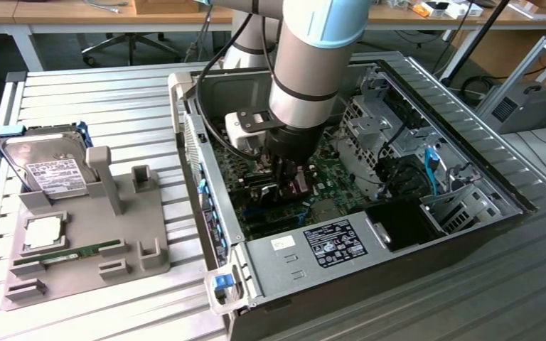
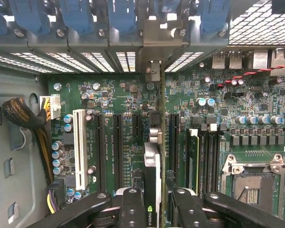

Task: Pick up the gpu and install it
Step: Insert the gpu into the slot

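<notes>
Black ribbed hand [image 2: 154, 209] clenched on thin flat gpu [image 2: 152, 175], edge-on above green motherboard [image 2: 118, 137]

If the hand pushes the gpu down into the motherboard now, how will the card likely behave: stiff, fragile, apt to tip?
The gpu is probably stiff: it stands on edge between the hand fingers without visible bending. It may tip sideways, being thin and held at its upper edge. It looks less fragile than the motherboard, which carries many small parts.
</notes>
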Controlling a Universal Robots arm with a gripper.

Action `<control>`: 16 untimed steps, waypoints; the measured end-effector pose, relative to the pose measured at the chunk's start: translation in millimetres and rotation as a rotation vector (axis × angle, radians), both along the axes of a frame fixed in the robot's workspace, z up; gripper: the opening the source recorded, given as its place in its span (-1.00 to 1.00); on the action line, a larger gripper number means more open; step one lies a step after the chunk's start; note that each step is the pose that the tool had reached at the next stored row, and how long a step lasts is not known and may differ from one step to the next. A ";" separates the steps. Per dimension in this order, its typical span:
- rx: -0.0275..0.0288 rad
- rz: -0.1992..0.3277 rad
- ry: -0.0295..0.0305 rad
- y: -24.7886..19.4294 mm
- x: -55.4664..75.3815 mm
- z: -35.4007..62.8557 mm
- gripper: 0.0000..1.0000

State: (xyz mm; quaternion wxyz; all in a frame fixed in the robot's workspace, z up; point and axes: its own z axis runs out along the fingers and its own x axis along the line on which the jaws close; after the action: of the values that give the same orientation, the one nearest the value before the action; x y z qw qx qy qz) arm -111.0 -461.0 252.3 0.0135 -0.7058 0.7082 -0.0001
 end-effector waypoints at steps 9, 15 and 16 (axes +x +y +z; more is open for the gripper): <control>0.0000 0.000 0.0000 0.0 0.0 0.0 -0.46; -0.0001 0.000 0.0001 0.0 0.0 0.0 -0.46; 0.0000 0.000 0.0000 0.0 0.0 0.0 -0.46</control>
State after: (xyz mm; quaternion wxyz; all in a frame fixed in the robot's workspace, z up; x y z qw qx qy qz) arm -111.0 -461.0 252.4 0.0135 -0.7058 0.7083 -0.0001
